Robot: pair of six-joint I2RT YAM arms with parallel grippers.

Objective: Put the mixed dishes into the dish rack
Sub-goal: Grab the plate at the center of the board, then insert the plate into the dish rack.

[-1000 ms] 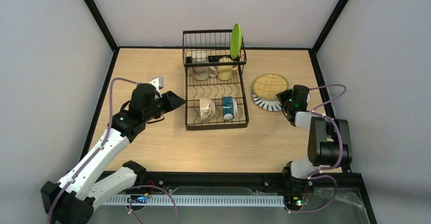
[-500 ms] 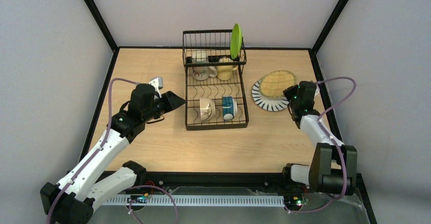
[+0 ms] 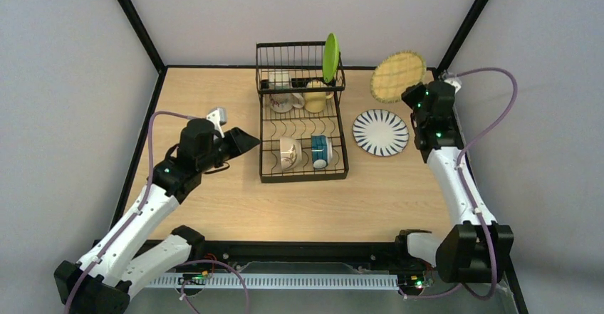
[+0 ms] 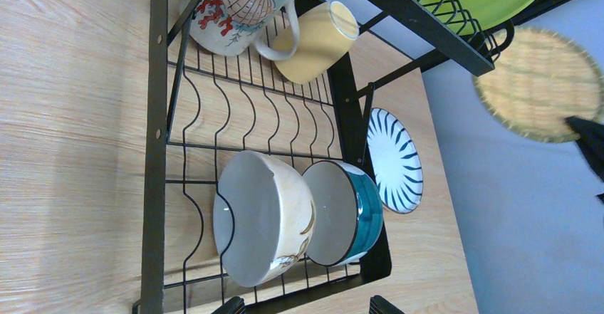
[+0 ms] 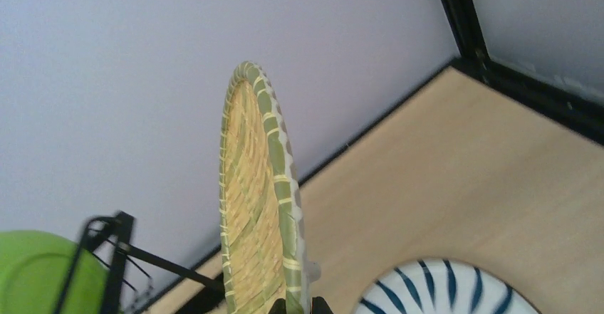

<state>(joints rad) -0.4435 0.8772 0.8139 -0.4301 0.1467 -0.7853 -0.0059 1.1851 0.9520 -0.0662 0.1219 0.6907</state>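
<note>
- Now the right gripper [image 3: 411,95], clenched on the tan woven plate [image 3: 397,76], has lifted it off the striped plate [image 3: 381,132] and holds it on edge at the far right.
- Only these two plates remain outside the dish rack [image 3: 304,177].
- The left gripper [image 3: 246,142] hovers released, left of the rack.

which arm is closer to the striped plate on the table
Right. The right arm is just beside the striped plate, toward its far right, holding the woven plate upright. The left arm sits beyond the dish rack, on its left side.

Tan woven plate [image 3: 397,76]; blue-striped wht plate [image 3: 381,132].
</note>
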